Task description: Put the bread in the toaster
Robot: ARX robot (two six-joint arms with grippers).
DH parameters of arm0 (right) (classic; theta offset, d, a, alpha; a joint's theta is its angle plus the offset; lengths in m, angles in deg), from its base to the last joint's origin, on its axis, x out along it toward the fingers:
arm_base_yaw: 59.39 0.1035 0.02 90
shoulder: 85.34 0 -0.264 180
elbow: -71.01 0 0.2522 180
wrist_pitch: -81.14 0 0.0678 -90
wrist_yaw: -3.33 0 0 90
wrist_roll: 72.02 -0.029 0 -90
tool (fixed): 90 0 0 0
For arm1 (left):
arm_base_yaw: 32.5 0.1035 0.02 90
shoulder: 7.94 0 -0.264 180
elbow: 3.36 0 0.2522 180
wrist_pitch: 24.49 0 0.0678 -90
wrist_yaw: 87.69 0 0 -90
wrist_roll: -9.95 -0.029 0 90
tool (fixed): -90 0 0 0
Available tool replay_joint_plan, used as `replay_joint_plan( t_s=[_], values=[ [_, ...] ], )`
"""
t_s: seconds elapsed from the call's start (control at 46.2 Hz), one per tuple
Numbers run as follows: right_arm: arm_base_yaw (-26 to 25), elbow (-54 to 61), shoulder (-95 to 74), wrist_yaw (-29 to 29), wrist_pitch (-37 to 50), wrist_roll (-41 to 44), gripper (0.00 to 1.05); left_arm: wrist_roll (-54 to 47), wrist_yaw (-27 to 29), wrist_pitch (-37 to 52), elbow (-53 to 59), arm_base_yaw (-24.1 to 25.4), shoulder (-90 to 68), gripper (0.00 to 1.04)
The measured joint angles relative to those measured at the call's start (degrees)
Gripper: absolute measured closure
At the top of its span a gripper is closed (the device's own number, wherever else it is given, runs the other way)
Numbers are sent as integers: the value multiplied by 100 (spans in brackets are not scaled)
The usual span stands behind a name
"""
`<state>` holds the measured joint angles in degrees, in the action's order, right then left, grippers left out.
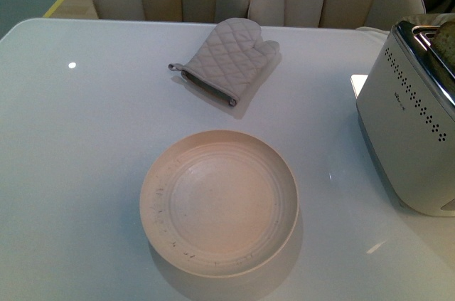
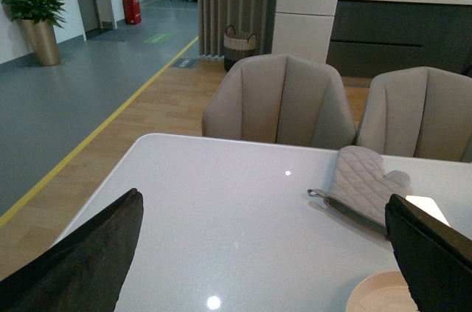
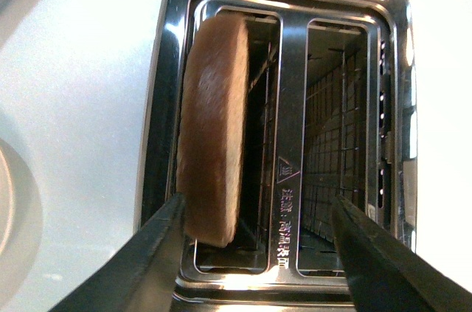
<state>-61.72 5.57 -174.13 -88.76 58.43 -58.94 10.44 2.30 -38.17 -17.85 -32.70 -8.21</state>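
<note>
From my right wrist camera I see the bread (image 3: 212, 131) standing on edge in one slot of the toaster (image 3: 291, 179), crust up, its top still above the chrome rim. The neighbouring slot holds nothing but its wire grille. The right gripper (image 3: 258, 253) hangs just over the slots with its fingers (image 3: 140, 264) about half open, one beside the slice's end and the other past the empty slot; it grips nothing.

My front camera catches only the white dotted side of the toaster (image 1: 409, 137) at the table's right edge, with a corner of the bread (image 1: 446, 39) poking out of the top. It also shows what the wrist view cannot: a round cream plate (image 1: 219, 203) with nothing in it, in the middle of the white table (image 1: 78, 159), and a grey quilted oven mitt (image 1: 227, 59) lying flat beyond it.

The left wrist camera looks across the table toward two beige chairs (image 2: 279, 102). The left gripper (image 2: 258, 253) is parted wide and empty, above the table.
</note>
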Motion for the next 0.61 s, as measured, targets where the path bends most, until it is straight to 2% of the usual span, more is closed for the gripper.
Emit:
replay_joint_plan(
  t_s=[0.195,0.26,0.346,0.411,0.476,0.606],
  values=[
    [-372,549,1434,-35,730,-525,12,0,2,0,0,0,0,7],
    [-498,787,1937,35,960,-693,9,0,2,0,0,0,-2,7],
    [-649,1672,2741,844,2632,-1001,22,0,4,0,0,0,0,7],
    [-608,2284,3209,990,3635,-1108,34,0,0,0,0,0,-2,7],
    [-518,2756,3480,929,4017,-1191,48,0,2,0,0,0,0,7],
    [-348,3499,3838,774,4151,-1231,76,0,2,0,0,0,0,7]
  ],
)
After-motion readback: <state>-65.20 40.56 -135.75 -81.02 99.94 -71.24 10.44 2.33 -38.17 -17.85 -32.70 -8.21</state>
